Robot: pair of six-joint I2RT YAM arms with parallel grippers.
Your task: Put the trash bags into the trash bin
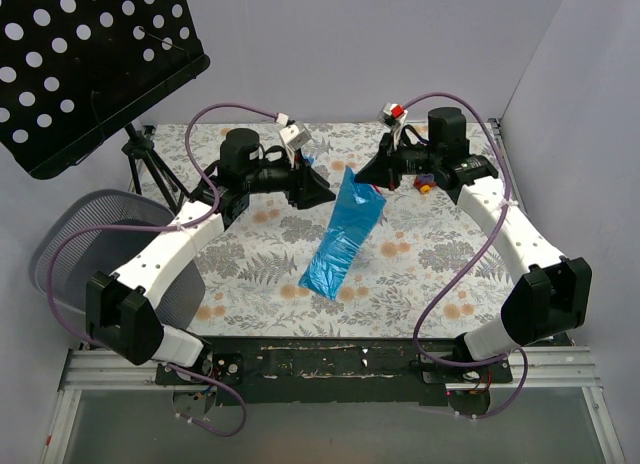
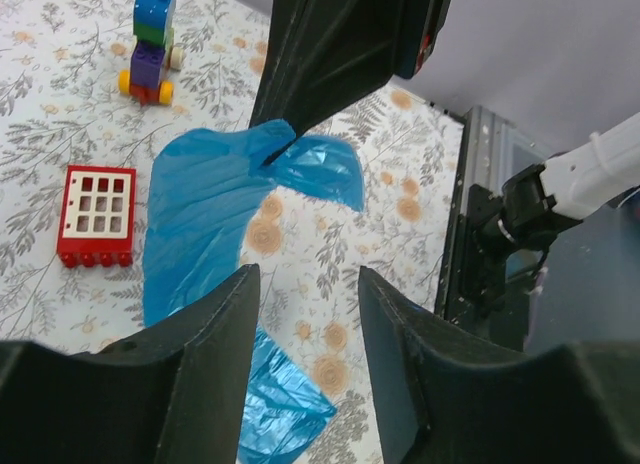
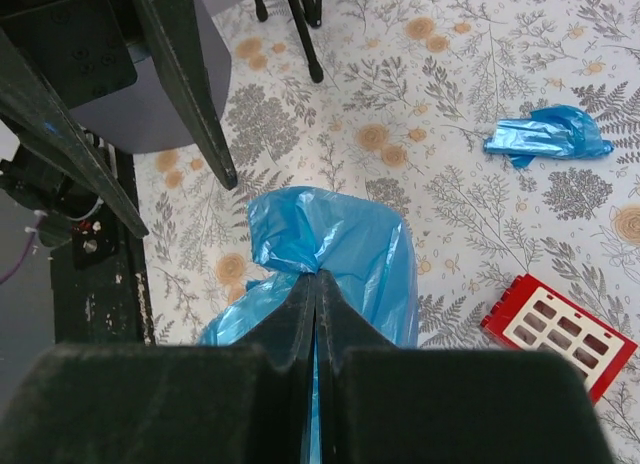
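A long blue trash bag [image 1: 342,239] hangs slanted over the middle of the floral table, its lower end resting on the cloth. My right gripper [image 3: 318,276] is shut on the bag's bunched top [image 3: 345,239]; from above it sits at the bag's upper end [image 1: 363,180]. Just left of the bag, my left gripper [image 2: 305,309] stands open with nothing between its fingers, the blue film [image 2: 200,214] below and ahead of it. A second, crumpled blue bag [image 3: 550,136] lies further back. The wire-mesh trash bin [image 1: 75,234] stands off the table's left side.
A red toy block [image 2: 97,216] and a multicoloured brick car [image 2: 150,39] lie on the table behind the bag. A black perforated music stand [image 1: 90,64] on a tripod rises at the back left. Purple cables loop from both arms.
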